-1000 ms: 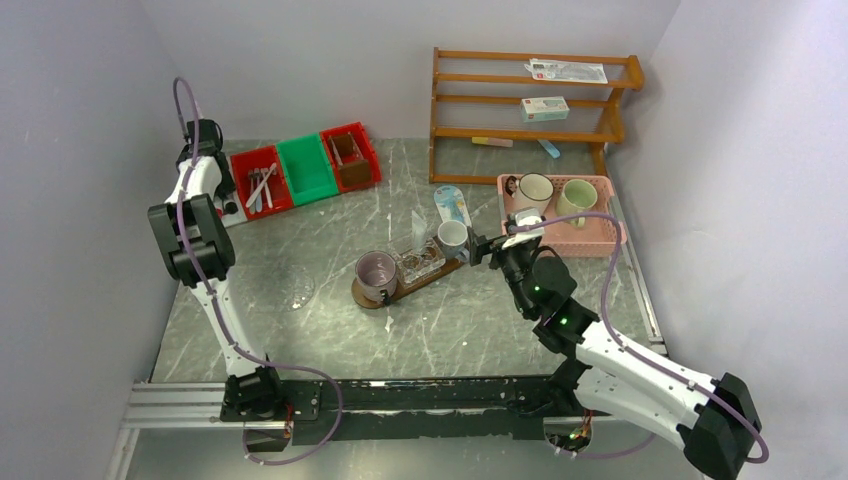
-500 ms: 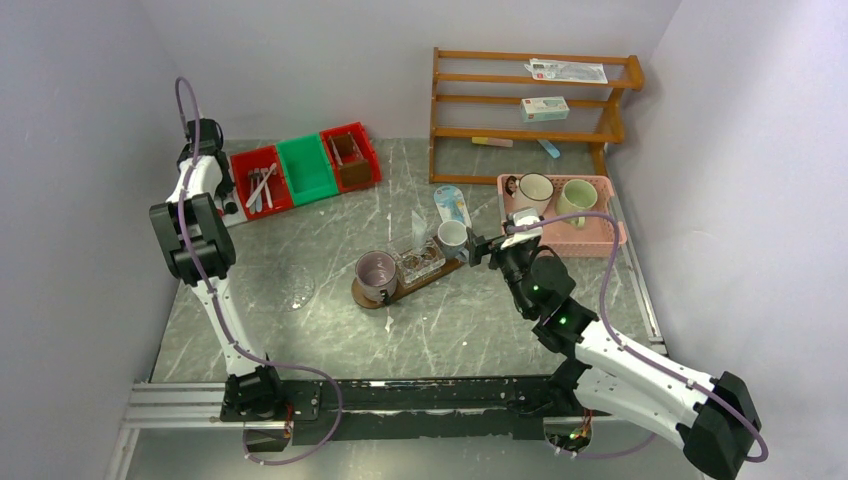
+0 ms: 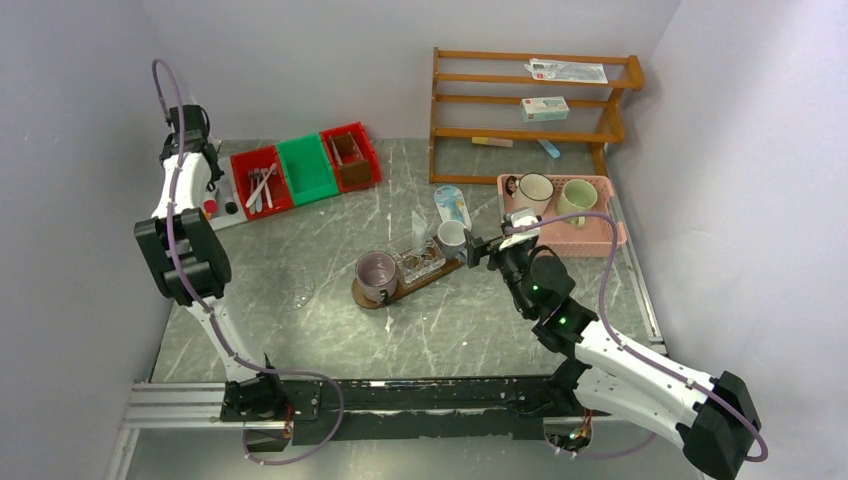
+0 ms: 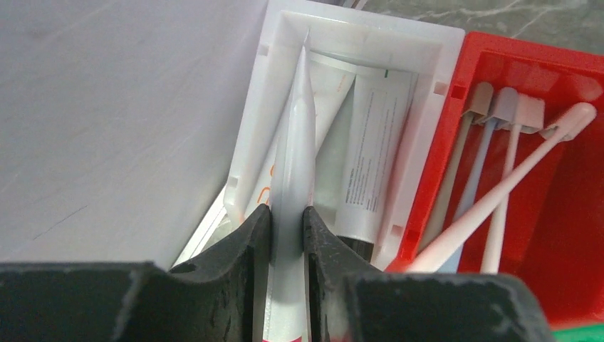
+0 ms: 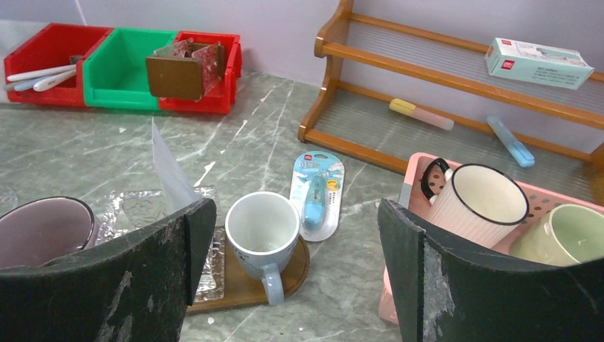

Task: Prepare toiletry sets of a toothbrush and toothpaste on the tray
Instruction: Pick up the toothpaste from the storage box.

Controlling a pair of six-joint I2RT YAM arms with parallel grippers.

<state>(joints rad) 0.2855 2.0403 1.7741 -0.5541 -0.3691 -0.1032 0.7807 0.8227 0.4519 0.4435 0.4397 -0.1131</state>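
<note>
Left arm over the far-left bins, right arm by the tray.
On the grey marble table (image 3: 300, 340), the dark wooden tray (image 3: 441, 272) lies mid-table with a purple mug (image 3: 377, 272) at its near end, a clear glass dish (image 3: 420, 262) in the middle and a white mug (image 5: 262, 228) at its far end. The right gripper (image 3: 476, 248) hangs just beside the white mug, jaws spread wide and holding nothing. Above the white bin (image 4: 370, 39), the left gripper (image 4: 287, 217) is pinched tight on a white tube (image 4: 295, 142), beside toothbrushes (image 4: 498, 199) in the red bin (image 4: 570, 214).
</note>
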